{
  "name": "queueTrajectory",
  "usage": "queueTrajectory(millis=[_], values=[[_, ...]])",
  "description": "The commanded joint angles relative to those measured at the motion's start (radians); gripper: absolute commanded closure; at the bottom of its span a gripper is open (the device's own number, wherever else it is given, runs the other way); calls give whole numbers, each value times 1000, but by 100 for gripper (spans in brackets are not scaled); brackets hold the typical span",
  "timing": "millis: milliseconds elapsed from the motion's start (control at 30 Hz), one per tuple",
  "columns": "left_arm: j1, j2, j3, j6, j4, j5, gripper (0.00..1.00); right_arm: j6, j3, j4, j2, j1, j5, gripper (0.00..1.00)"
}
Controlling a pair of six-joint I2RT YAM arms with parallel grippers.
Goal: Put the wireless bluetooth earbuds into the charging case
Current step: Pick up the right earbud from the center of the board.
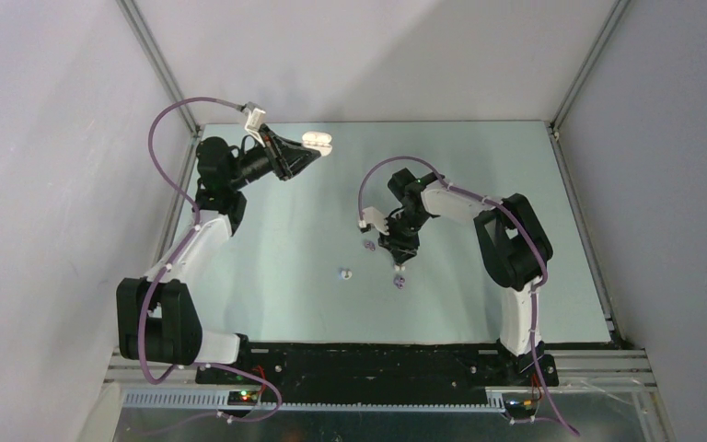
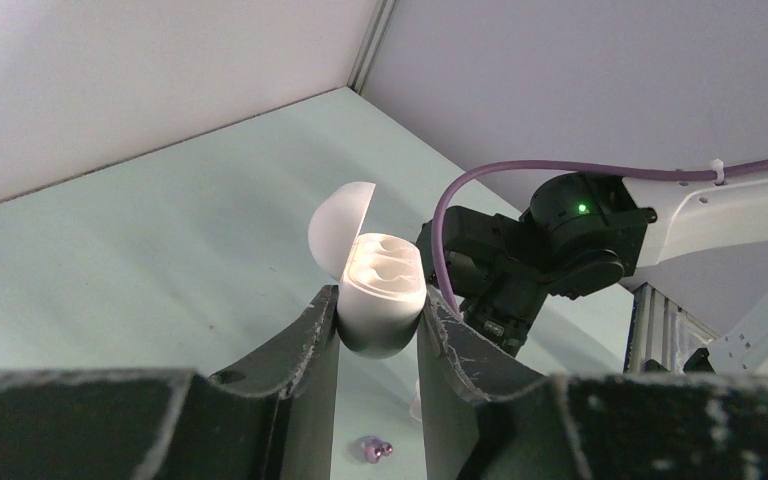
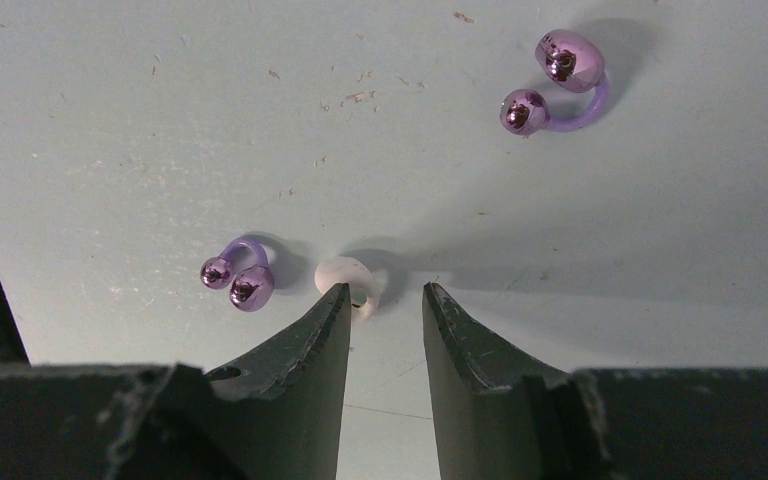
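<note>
My left gripper is shut on the white charging case and holds it in the air at the back left, its lid open and its two slots empty; it also shows in the top view. My right gripper is open, low over the table. A white earbud lies at its left fingertip, partly hidden by it. One purple earbud lies just left of the white one, another farther up right. In the top view the right gripper stands between the purple buds.
Another small pale earbud lies left of the right gripper on the green table. A purple bud shows below the held case. Metal frame posts and grey walls bound the table.
</note>
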Motion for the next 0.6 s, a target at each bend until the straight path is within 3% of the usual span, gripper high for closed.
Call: queueTrajectory(millis=[0,333,567], values=[[7,-27,2,22,10,3,100,-23,-14,-10,-29,16,-11,64],[7,-28,-7,26,9,5,100,-7,-20,-17,-30,24,-6,71],[7,-28,-8,24,15,6,100,1,-25,-27,-34,27,-3,71]])
